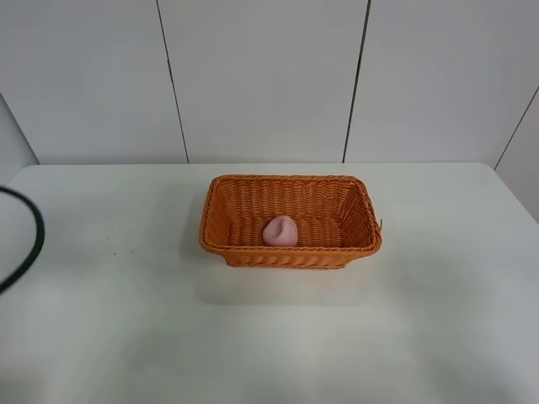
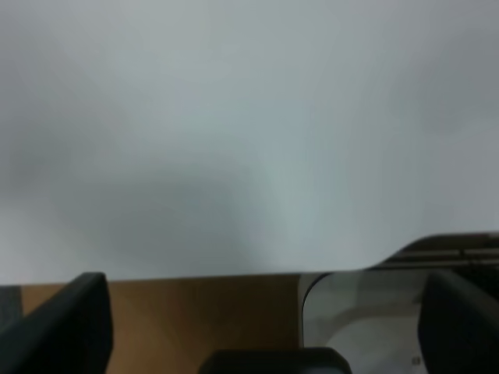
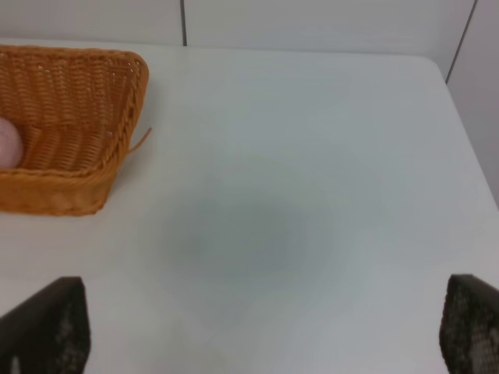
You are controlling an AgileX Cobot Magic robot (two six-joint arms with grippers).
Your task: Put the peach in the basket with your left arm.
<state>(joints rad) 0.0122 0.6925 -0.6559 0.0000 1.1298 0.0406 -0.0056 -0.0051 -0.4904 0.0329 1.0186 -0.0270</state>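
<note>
The orange wicker basket (image 1: 290,179) stands at the middle of the white table. The pale pink peach (image 1: 280,231) lies inside it on the bottom, near the front wall. In the right wrist view the basket (image 3: 78,167) is off to one side, with the edge of the peach (image 3: 6,144) showing in it. My left gripper (image 2: 265,319) is open and empty, over the table's edge and far from the basket. My right gripper (image 3: 261,327) is open and empty above bare table beside the basket. Neither gripper shows in the exterior high view.
A black cable loop (image 1: 34,236) reaches in at the table's left edge. White wall panels stand behind the table. The left wrist view shows the table's edge with brown floor (image 2: 195,312) below it.
</note>
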